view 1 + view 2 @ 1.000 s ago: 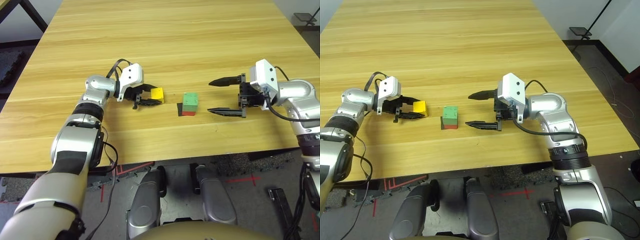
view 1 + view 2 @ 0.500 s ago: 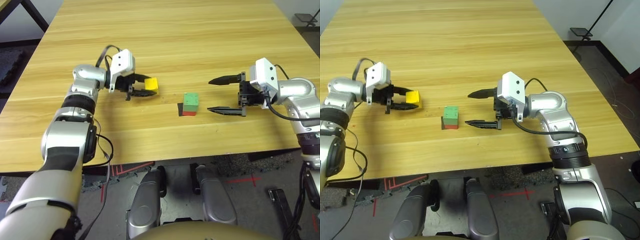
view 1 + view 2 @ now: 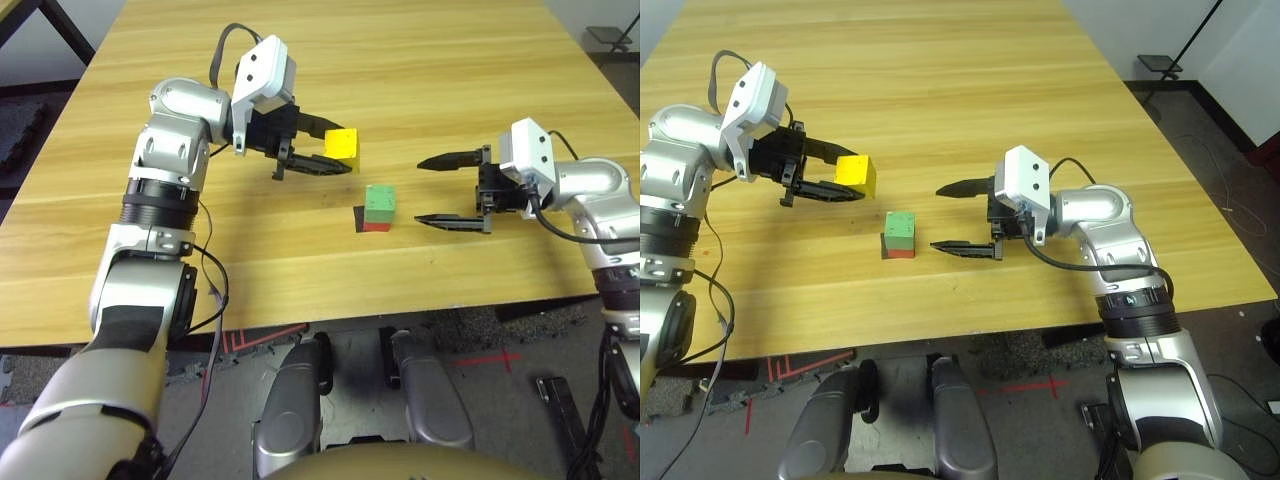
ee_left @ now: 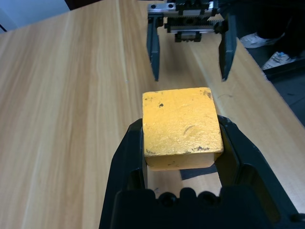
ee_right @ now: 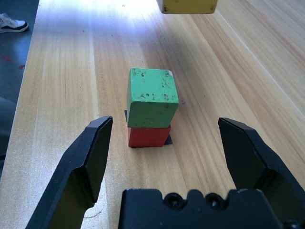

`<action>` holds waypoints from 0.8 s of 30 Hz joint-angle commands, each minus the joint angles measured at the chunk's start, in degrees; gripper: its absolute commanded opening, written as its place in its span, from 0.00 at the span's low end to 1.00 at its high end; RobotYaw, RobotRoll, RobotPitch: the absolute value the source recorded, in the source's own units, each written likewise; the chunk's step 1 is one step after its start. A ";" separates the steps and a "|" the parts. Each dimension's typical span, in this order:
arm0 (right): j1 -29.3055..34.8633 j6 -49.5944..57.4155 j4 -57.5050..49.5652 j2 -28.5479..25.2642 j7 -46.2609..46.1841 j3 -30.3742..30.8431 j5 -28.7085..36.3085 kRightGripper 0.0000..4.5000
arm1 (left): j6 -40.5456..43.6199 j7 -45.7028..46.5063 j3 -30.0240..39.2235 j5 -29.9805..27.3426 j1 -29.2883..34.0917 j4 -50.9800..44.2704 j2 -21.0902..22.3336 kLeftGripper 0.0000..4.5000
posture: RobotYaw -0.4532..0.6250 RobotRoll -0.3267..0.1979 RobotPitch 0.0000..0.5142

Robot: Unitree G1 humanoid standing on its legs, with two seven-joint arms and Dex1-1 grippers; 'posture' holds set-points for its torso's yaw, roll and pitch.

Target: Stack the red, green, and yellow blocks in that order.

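The green block (image 3: 380,201) sits on top of the red block (image 3: 377,226) near the table's middle, on a flat black patch (image 3: 359,218). My left gripper (image 3: 338,152) is shut on the yellow block (image 3: 341,145) and holds it in the air, up and to the left of the stack. In the left wrist view the yellow block (image 4: 181,125) is pinched between both fingers. My right gripper (image 3: 429,191) hovers open above the table to the right of the stack, apart from it. Its wrist view looks at the green block (image 5: 151,97) over the red block (image 5: 148,136).
The wooden table (image 3: 330,60) stretches wide and bare behind the stack. Its front edge (image 3: 330,315) runs close below the blocks. Dark floor lies beyond the table's right side.
My left gripper has lifted the yellow block off the table and carried it right, toward the stack. The right arm and the green-on-red stack have stayed still.
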 commanded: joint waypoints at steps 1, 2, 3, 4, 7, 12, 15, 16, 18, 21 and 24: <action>1.29 0.70 -1.39 -1.06 0.07 -0.82 0.56 1.00 | 3.51 2.27 -1.97 -0.56 2.17 -4.45 0.89 0.46 | 0.58 0.71 0.41; 1.38 1.40 -2.05 -1.37 0.06 -1.10 1.00 1.00 | 4.59 2.92 -2.05 -0.90 2.44 -5.09 0.84 0.46 | 0.58 0.71 0.41; 1.44 1.83 -2.61 -1.75 0.14 -1.34 1.31 1.00 | 5.30 3.43 -2.23 -1.06 2.64 -5.51 0.87 0.46 | 0.58 0.71 0.41; 1.41 2.11 -3.06 -2.12 0.23 -1.50 1.50 1.00 | 5.63 3.58 -2.51 -1.08 2.83 -5.66 1.04 0.46 | 0.58 0.71 0.42; 0.96 4.20 -4.61 -3.93 0.73 -2.83 2.87 1.00 | 5.70 4.00 -3.50 -1.05 3.71 -5.49 0.80 0.46 | 0.57 0.70 0.42; 1.87 6.22 -6.85 -6.35 1.30 -3.86 4.04 1.00 | 5.12 4.90 -4.44 -1.92 4.19 -5.16 -0.17 0.46 | 0.56 0.68 0.43; 2.06 6.92 -7.43 -7.53 1.82 -4.44 4.33 1.00 | 5.21 5.62 -4.70 -2.73 4.30 -5.59 -0.93 0.46 | 0.56 0.67 0.42; 1.92 7.04 -7.36 -7.72 1.82 -4.53 4.37 1.00 | 5.26 5.99 -4.74 -2.91 4.28 -5.65 -1.30 0.46 | 0.56 0.67 0.42; 1.74 7.01 -7.17 -7.86 1.68 -4.56 4.33 1.00 | 5.35 6.38 -5.04 -3.02 4.37 -6.01 -1.79 0.46 | 0.56 0.67 0.42; 1.94 6.79 -7.11 -7.94 1.45 -4.44 4.30 1.00 | 5.98 6.86 -5.52 -3.28 4.85 -7.34 -2.27 0.46 | 0.55 0.67 0.42; 2.14 6.70 -7.16 -7.90 1.23 -4.41 4.21 1.00 | 6.88 7.85 -6.06 -3.52 5.65 -9.13 -2.98 0.46 | 0.55 0.67 0.42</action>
